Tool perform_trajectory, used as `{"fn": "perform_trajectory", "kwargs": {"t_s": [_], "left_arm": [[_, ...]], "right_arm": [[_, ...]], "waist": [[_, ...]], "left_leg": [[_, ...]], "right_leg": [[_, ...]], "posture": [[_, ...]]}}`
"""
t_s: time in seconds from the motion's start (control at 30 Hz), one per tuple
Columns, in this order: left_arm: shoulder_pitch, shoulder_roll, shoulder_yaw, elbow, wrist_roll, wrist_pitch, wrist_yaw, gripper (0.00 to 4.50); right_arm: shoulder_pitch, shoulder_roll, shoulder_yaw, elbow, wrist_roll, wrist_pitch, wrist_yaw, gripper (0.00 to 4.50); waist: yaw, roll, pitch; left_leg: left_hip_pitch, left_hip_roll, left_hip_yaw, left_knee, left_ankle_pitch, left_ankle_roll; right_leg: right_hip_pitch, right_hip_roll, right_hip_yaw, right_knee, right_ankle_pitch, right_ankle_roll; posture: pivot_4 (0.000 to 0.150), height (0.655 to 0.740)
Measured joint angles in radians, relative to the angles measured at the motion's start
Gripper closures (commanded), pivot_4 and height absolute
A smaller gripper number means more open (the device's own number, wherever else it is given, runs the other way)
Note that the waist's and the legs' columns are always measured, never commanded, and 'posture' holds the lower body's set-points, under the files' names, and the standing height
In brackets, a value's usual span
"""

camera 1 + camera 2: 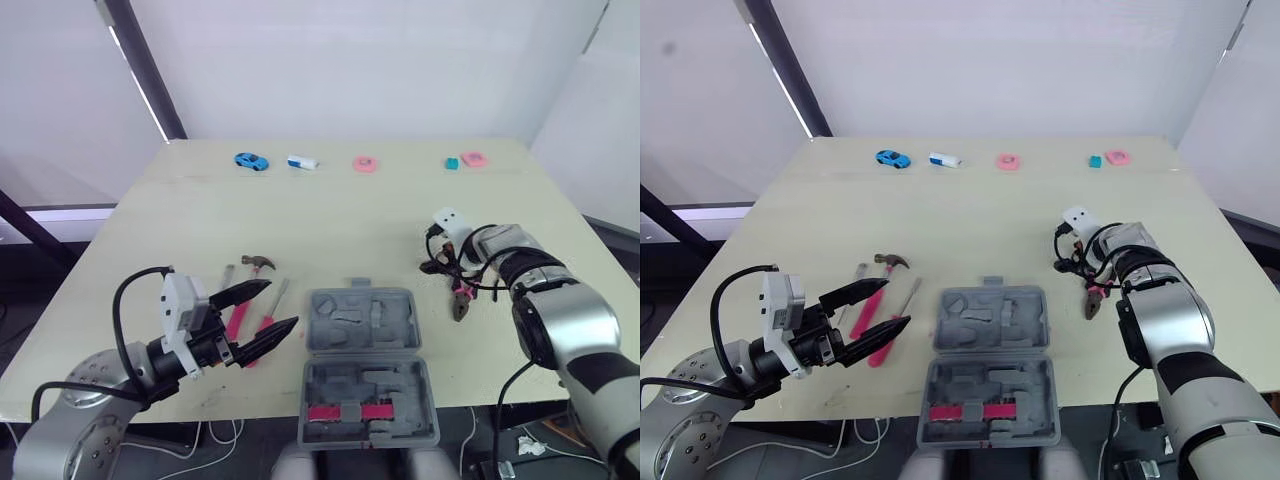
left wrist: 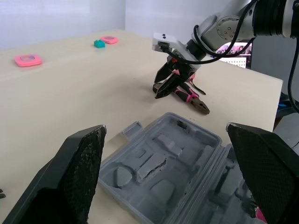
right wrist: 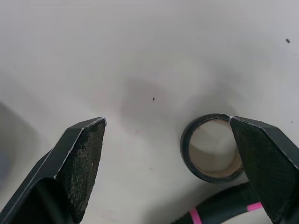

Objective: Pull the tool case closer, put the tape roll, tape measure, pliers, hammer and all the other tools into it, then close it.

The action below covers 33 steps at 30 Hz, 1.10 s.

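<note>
- The tool case (image 1: 368, 395) lies open at the near edge of the table (image 1: 330, 215). Both halves lie flat and show grey moulded pockets.
- Two pink-and-black pieces sit in the near half of the case. What they are, I cannot make out.
- The case looks like a stiff plastic shell, and light while it is almost empty, so I expect it to slide easily. A side wall or the rim of the lid seems the best place to hold it.
- The left gripper (image 1: 265, 313) is just left of the case, over the hammer (image 1: 250, 280) and a pink-handled screwdriver (image 1: 270, 322). Its fingers are wide apart and hold nothing. They do not touch the tools.
- The hammer is probably head-heavy, so a hold on the handle close to the head should stop it from tipping.
- The right gripper (image 3: 167, 123) points down at the table to the right of the case, fingers spread and empty.
- The tape roll (image 3: 212, 154) lies flat just beside one of the right gripper's fingers, next to the pliers (image 1: 460, 300). It looks a light, stiff ring that could be pinched through its wall, one finger in the hole.
- From the head camera the right gripper covers the roll.
- The small objects (image 1: 365, 164) along the far edge are too small to name. I cannot tell whether one of them is the tape measure.
</note>
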Motion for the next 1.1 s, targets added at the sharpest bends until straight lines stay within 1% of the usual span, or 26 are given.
{"fn": "perform_trajectory", "kwargs": {"t_s": [0.23, 0.27, 0.33, 0.37, 0.4, 0.43, 0.5, 0.53, 0.57, 0.6, 0.63, 0.8, 0.9, 0.97, 1.0, 1.07, 1.1], "left_arm": [[-0.003, 0.000, 0.000, -0.006, -0.013, 0.001, 0.005, 0.11], [-0.004, 0.000, 0.000, -0.006, -0.013, 0.002, 0.005, 0.04], [-0.011, 0.000, 0.000, -0.006, -0.013, 0.003, 0.006, 0.00], [-0.013, 0.000, 0.000, -0.006, -0.013, 0.003, 0.007, 0.00], [-0.016, 0.000, 0.000, -0.006, -0.013, 0.004, 0.007, 0.00], [-0.017, 0.000, 0.000, -0.006, -0.013, 0.004, 0.007, 0.00], [-0.024, 0.000, -0.001, -0.006, -0.013, 0.007, 0.007, 0.00], [-0.028, 0.001, -0.001, -0.006, -0.013, 0.011, 0.007, 0.00], [-0.030, 0.001, -0.001, -0.006, -0.014, 0.014, 0.007, 0.00], [-0.032, 0.001, -0.001, -0.006, -0.014, 0.016, 0.007, 0.00], [-0.034, 0.001, -0.001, -0.006, -0.014, 0.017, 0.007, 0.00], [-0.037, 0.001, -0.001, -0.006, -0.014, 0.020, 0.006, 0.00], [-0.037, 0.001, -0.001, -0.006, -0.015, 0.022, 0.006, 0.00], [-0.036, 0.001, -0.001, -0.006, -0.015, 0.022, 0.002, 0.00], [-0.036, 0.001, -0.001, -0.006, -0.015, 0.022, 0.001, 0.00], [-0.036, 0.008, -0.003, -0.005, -0.015, 0.022, -0.011, 0.00], [-0.036, 0.010, -0.003, -0.004, -0.014, 0.022, -0.014, 0.00]], "right_arm": [[0.032, 0.013, -0.039, 0.000, 0.022, 0.029, -0.051, 0.08], [0.035, 0.015, -0.045, 0.000, 0.024, 0.030, -0.055, 0.31], [0.035, 0.016, -0.056, 0.000, 0.029, 0.036, -0.063, 1.04], [0.035, 0.017, -0.058, 0.000, 0.031, 0.039, -0.065, 1.24], [0.035, 0.018, -0.066, 0.000, 0.035, 0.040, -0.067, 1.99], [0.035, 0.019, -0.067, 0.000, 0.037, 0.040, -0.067, 2.11], [0.035, 0.023, -0.076, 0.000, 0.045, 0.040, -0.073, 2.98], [0.035, 0.024, -0.076, 0.000, 0.047, 0.040, -0.077, 3.33], [0.035, 0.024, -0.076, 0.000, 0.047, 0.040, -0.080, 3.97], [0.035, 0.024, -0.076, 0.000, 0.048, 0.040, -0.084, 4.31], [0.035, 0.024, -0.075, 0.000, 0.047, 0.037, -0.085, 4.41], [0.035, 0.022, -0.052, 0.000, 0.023, 0.018, -0.068, 4.41], [0.035, 0.012, -0.004, 0.000, -0.017, -0.006, -0.018, 4.41], [0.031, -0.013, 0.098, -0.001, -0.094, -0.073, 0.085, 4.41], [0.030, -0.020, 0.117, -0.001, -0.110, -0.088, 0.106, 4.41], [0.013, -0.060, 0.233, -0.008, -0.202, -0.197, 0.245, 4.41], [0.009, -0.066, 0.249, -0.013, -0.216, -0.211, 0.265, 4.41]], "waist": [[0.000, 0.000, 0.000], [-0.001, 0.000, 0.000], [-0.001, 0.000, 0.000], [-0.001, 0.000, 0.000], [-0.001, 0.000, 0.000], [-0.001, 0.000, 0.000], [-0.001, 0.000, 0.000], [-0.001, 0.000, 0.000], [-0.001, 0.000, 0.000], [-0.001, 0.000, 0.000], [-0.001, 0.000, 0.000], [-0.001, 0.000, 0.000], [-0.001, 0.000, 0.000], [0.001, 0.000, 0.000], [0.001, 0.001, 0.000], [-0.001, 0.001, 0.001], [-0.001, 0.001, 0.001]], "left_leg": [[0.000, 0.000, 0.000, 0.000, 0.000, 0.000], [0.000, 0.000, 0.000, 0.000, 0.000, 0.000], [0.000, 0.000, 0.000, 0.000, 0.000, 0.000], [0.000, 0.000, 0.000, 0.000, 0.000, 0.000], [0.000, 0.000, 0.000, 0.000, 0.000, 0.000], [0.000, 0.000, 0.000, 0.000, 0.000, 0.000], [0.000, 0.000, 0.000, 0.000, 0.000, 0.000], [0.000, 0.000, 0.000, 0.000, 0.000, 0.000], [0.000, 0.000, 0.000, 0.000, 0.000, 0.000], [0.000, 0.000, 0.000, 0.000, 0.000, 0.000], [0.000, 0.000, 0.000, 0.000, 0.000, 0.000], [0.000, 0.000, 0.000, 0.000, 0.000, 0.000], [0.000, 0.000, 0.000, 0.000, 0.000, 0.000], [0.000, 0.000, 0.000, 0.000, 0.000, 0.000], [0.000, 0.000, 0.000, 0.000, 0.000, 0.000], [0.000, 0.000, 0.000, 0.000, 0.000, 0.000], [0.000, 0.000, 0.000, 0.000, 0.000, 0.000]], "right_leg": [[0.000, 0.000, 0.000, 0.000, 0.000, 0.000], [0.000, 0.000, 0.000, 0.000, 0.001, 0.001], [0.000, 0.000, 0.000, 0.000, 0.002, 0.003], [0.000, 0.000, 0.000, 0.000, 0.002, 0.003], [0.000, 0.000, 0.000, 0.000, 0.002, 0.003], [0.000, 0.000, 0.000, 0.000, 0.002, 0.003], [0.000, 0.000, 0.000, 0.000, 0.002, 0.003], [0.000, 0.000, 0.000, 0.000, 0.002, 0.003], [0.000, 0.000, 0.000, 0.000, 0.002, 0.003], [0.000, 0.000, 0.000, 0.000, 0.002, 0.003], [0.000, 0.000, 0.000, 0.000, 0.002, 0.003], [0.000, 0.000, 0.000, 0.000, 0.002, 0.003], [0.000, 0.000, 0.000, -0.001, 0.002, 0.003], [0.000, 0.000, 0.000, -0.001, 0.001, 0.003], [0.000, 0.000, 0.000, -0.001, 0.001, 0.003], [0.000, 0.000, 0.000, -0.001, 0.001, 0.003], [0.000, 0.000, 0.000, -0.001, 0.001, 0.003]], "posture": [[0.150, 0.7395], [0.150, 0.7395], [0.150, 0.7395], [0.150, 0.7395], [0.150, 0.7395], [0.150, 0.7395], [0.150, 0.7395], [0.150, 0.7395], [0.150, 0.7395], [0.150, 0.7395], [0.150, 0.7395], [0.150, 0.7395], [0.150, 0.7395], [0.150, 0.7395], [0.150, 0.7395], [0.150, 0.7395], [0.150, 0.7395]]}}
